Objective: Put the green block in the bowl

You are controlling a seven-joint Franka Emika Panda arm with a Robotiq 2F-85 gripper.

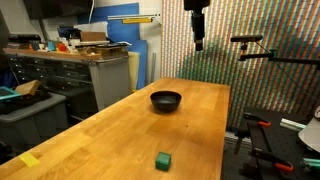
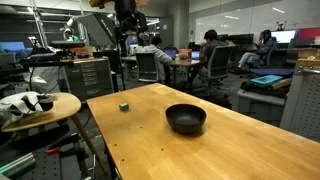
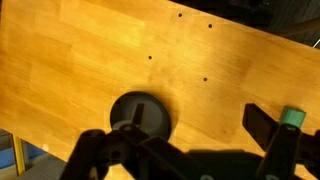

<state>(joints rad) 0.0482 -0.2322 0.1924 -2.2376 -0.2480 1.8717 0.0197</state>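
The green block (image 1: 163,160) is a small cube that lies alone on the wooden table (image 1: 110,125) near its front end. It shows in both exterior views (image 2: 124,104) and at the right edge of the wrist view (image 3: 292,117). The black bowl (image 1: 166,100) stands upright and empty further along the table (image 2: 186,118), and the wrist view sees it from above (image 3: 140,112). My gripper (image 1: 198,38) hangs high above the table between the bowl and the block, well apart from both (image 2: 128,28). Its fingers are spread wide and hold nothing (image 3: 185,140).
A round side table (image 2: 45,108) with a white object stands beside the wooden table. A workbench with drawers (image 1: 85,70) and blue panels (image 1: 125,40) stand off to one side. A yellow tape strip (image 1: 30,160) lies near the table's corner. People sit at desks (image 2: 210,50) behind.
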